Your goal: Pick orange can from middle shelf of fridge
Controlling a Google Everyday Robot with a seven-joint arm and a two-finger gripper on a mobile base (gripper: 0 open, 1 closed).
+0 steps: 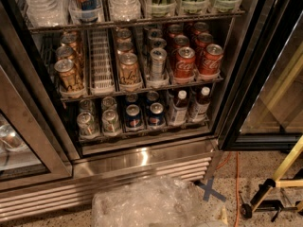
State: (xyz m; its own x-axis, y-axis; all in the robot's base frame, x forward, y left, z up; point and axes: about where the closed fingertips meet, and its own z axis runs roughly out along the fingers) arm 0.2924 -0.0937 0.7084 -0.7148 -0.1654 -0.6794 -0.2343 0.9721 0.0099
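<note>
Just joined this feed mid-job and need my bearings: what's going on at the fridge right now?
Nothing is being handled at this moment. The fridge stands open, and the gripper is barely in view at the bottom edge, so no reach or grasp shows. The middle shelf holds an orange can at the front of its leftmost lane and a second one two lanes to the right, past an empty white lane. A silver can and red Coca-Cola cans stand further right.
</note>
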